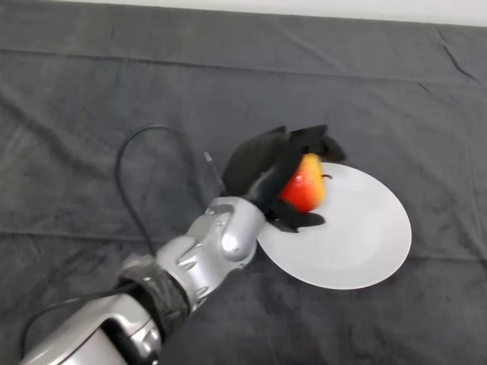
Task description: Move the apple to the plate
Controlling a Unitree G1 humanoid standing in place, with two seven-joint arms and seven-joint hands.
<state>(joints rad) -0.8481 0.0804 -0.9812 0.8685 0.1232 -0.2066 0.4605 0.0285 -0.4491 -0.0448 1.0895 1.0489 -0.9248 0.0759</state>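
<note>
A red and yellow apple [306,185] sits in my left hand [262,166], over the left edge of a white plate [358,236]. The black fingers curl over the top of the apple and the thumb curls under it. The plate lies flat on the dark cloth right of centre. My silver-grey arm comes in from the lower left. I cannot tell if the apple touches the plate.
The dark cloth [114,114] covers the whole table, with a few creases at the far right. A pale strip of the table's far edge [304,6] shows along the top.
</note>
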